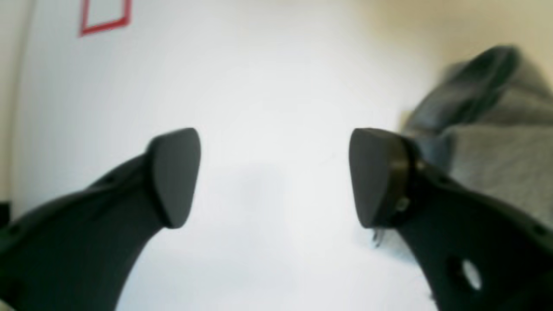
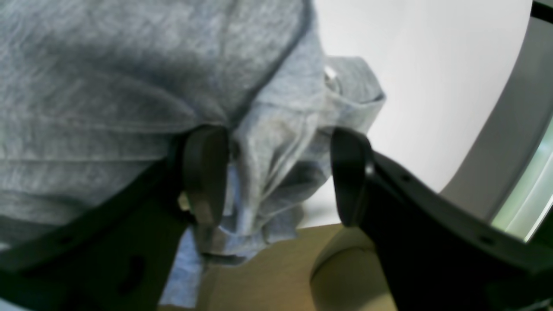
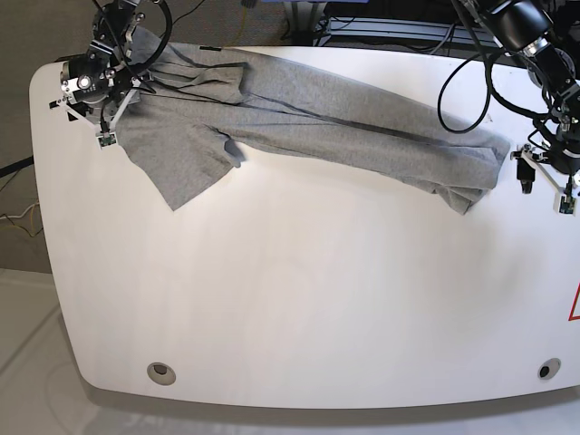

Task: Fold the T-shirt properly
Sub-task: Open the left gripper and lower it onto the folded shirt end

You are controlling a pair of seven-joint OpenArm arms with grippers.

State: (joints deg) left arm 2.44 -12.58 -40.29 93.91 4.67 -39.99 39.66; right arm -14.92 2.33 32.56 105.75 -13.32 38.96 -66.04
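The heather-grey T-shirt (image 3: 317, 118) lies stretched in a long, crumpled band across the far side of the white table (image 3: 290, 299), plain side up. My right gripper (image 3: 107, 107) is at its far-left end. In the right wrist view this gripper (image 2: 276, 175) stands open with a loose bunch of T-shirt fabric (image 2: 268, 142) between its spread fingers, not pinched. My left gripper (image 3: 544, 174) is just off the shirt's right end. In the left wrist view it (image 1: 276, 177) is open and empty over bare table, with the T-shirt (image 1: 497, 142) beside its right finger.
A red marking (image 3: 575, 304) sits at the table's right edge and shows as a red outline (image 1: 106, 17) in the left wrist view. Two round holes (image 3: 161, 370) (image 3: 544, 369) lie near the front edge. Cables (image 3: 471, 82) hang behind the right-hand arm.
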